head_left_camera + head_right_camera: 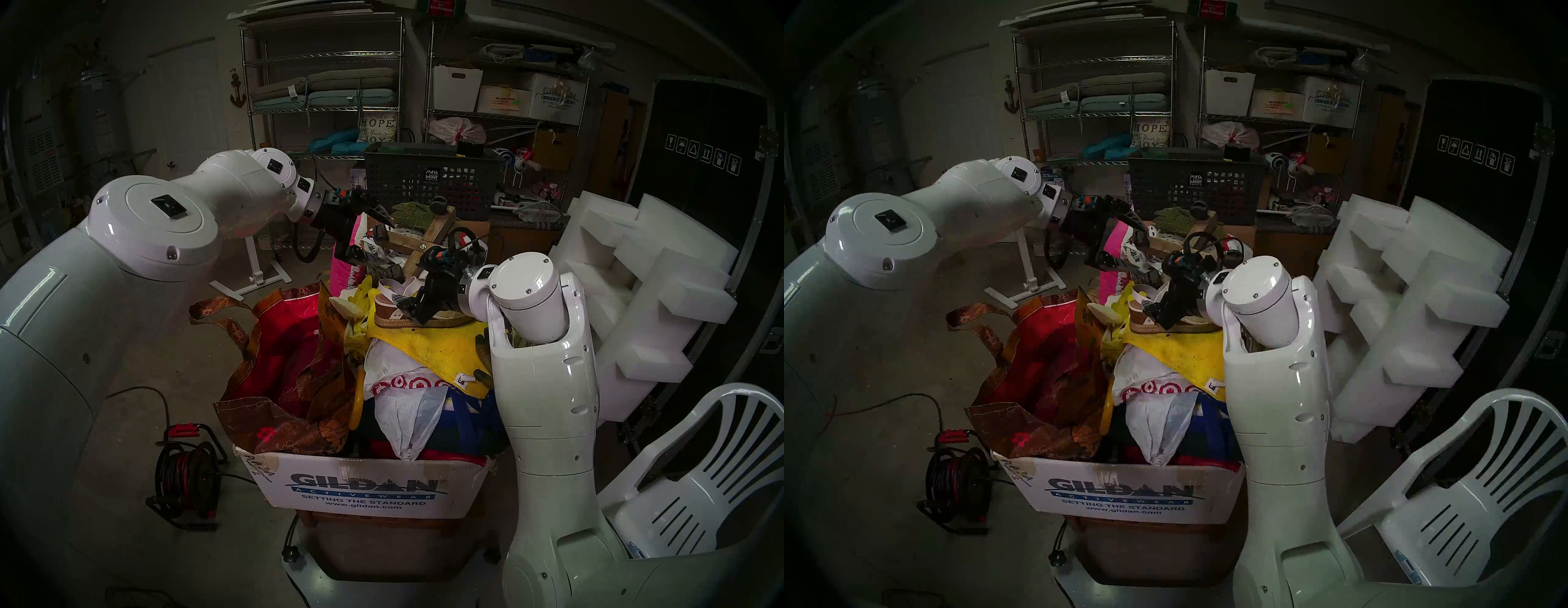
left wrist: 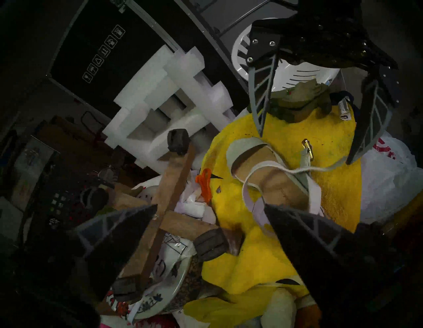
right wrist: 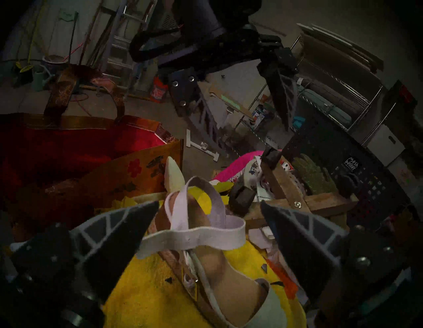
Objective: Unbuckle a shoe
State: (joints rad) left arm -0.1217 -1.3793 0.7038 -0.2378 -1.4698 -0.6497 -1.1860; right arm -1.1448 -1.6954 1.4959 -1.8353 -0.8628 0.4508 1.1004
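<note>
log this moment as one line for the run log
left gripper open, empty | right gripper open, empty | sandal on yellow towel | strap loose from buckle

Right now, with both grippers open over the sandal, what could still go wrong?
1. The sandal sits on a soft yellow towel atop a heaped box, so a nudge may tip it off.
2. The loose strap lies between the right gripper's open fingers and could snag.
3. The left gripper hangs close to the wooden frame; swinging may knock the clutter.
</note>
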